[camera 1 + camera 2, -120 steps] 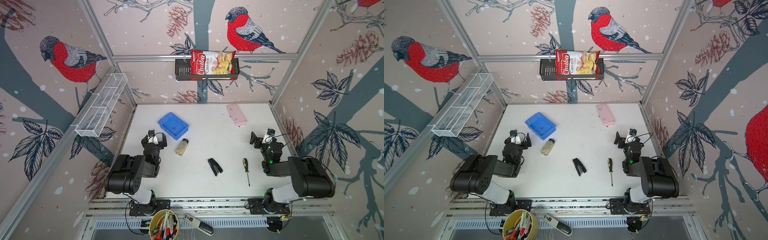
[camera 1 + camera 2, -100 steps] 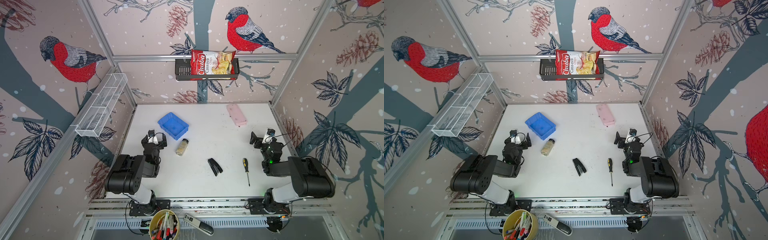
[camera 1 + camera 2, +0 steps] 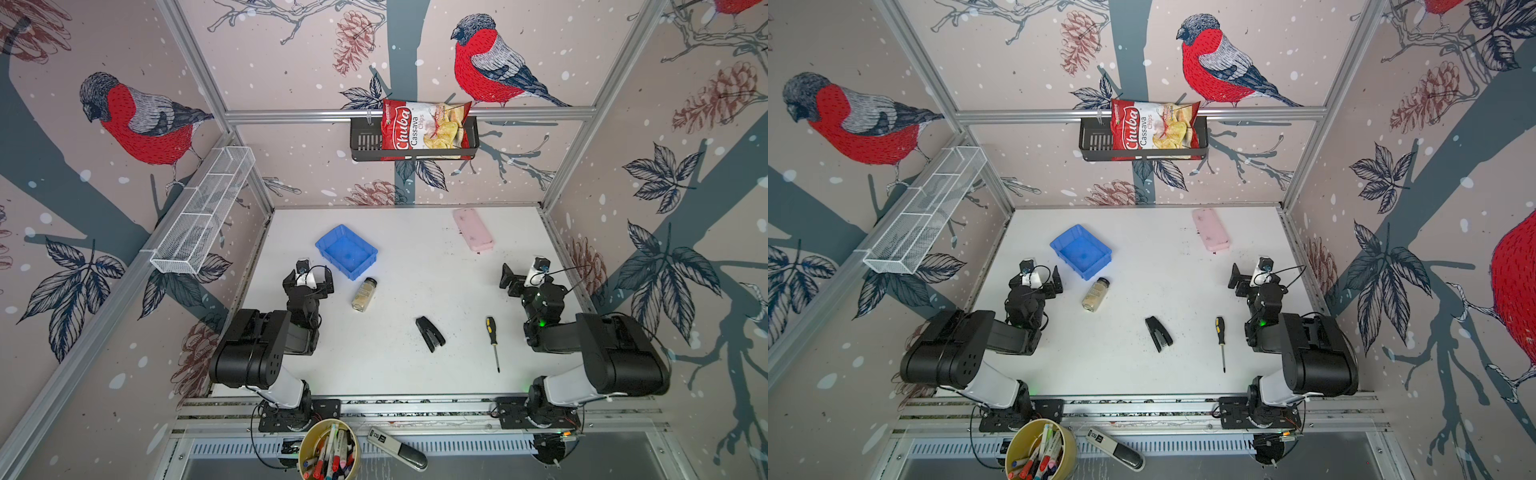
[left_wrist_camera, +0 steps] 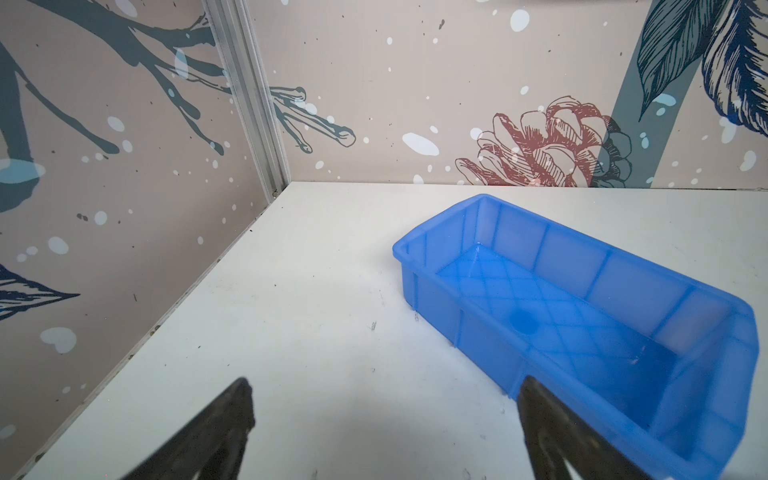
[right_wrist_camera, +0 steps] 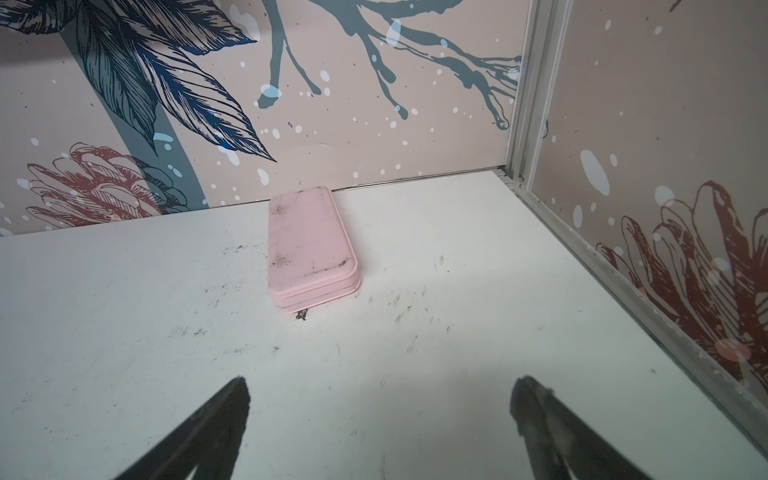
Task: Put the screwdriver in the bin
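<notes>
Our left pincer and right pincer are open, empty. The screwdriver looks light and stiff; we'd grab its fat handle

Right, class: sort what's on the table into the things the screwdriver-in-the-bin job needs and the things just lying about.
Job: screwdriver; blue bin.
Lying about: stapler; spice jar; pink case.
</notes>
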You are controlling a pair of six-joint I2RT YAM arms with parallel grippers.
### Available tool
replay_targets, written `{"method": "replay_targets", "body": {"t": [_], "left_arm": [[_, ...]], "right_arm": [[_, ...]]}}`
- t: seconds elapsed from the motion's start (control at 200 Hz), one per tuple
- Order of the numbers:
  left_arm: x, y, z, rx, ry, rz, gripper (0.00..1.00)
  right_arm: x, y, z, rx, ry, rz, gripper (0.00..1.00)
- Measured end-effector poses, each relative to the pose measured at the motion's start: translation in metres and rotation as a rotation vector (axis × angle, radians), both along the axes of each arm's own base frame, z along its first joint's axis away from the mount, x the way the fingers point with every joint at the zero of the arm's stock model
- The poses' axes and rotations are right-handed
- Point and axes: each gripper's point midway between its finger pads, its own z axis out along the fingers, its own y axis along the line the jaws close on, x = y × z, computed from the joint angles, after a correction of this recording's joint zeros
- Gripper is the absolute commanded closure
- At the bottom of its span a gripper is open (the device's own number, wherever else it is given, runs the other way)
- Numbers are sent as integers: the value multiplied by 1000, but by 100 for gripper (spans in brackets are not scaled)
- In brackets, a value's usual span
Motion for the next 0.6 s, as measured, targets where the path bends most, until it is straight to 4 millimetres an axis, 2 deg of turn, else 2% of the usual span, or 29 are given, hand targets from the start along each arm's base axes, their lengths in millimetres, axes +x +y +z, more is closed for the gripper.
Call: {"method": "replay_targets", "body": {"t": [0.45,0.52,0.595], "left_arm": [[-4,-1,-1,1,2,-1,2],[-8,-3,7,1,-20,-3,2],[-10,-5,26,3,-74,0,3]], "right_arm": [[-1,0,3,0,-5,0,0],[0,0,11,-1,-18,1,1],[0,2,23,-2,-38,3,0]]}}
